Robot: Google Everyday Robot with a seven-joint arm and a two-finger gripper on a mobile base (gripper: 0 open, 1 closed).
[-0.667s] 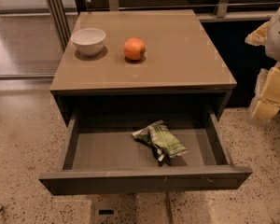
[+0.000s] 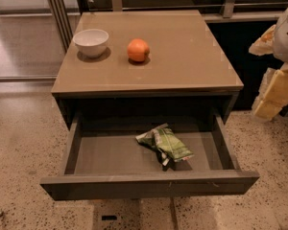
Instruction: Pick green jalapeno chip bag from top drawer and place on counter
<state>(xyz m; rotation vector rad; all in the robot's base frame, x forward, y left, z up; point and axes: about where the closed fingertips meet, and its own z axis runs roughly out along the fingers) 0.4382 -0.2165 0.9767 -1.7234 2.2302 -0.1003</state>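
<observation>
Crumpled on the floor of the pulled-out top drawer (image 2: 149, 183), right of centre: green jalapeno chip bag (image 2: 165, 144). On the worktop (image 2: 192, 47), far left: white bowl (image 2: 91, 42), orange fruit (image 2: 138, 50) just beside. At the right edge, well apart from the bag: gripper (image 2: 277, 87), apart or together impossible to tell.

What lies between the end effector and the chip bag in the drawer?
Camera view: only the top drawer's right wall stands between the green jalapeno chip bag and the end effector, which hangs right of the cabinet.
</observation>
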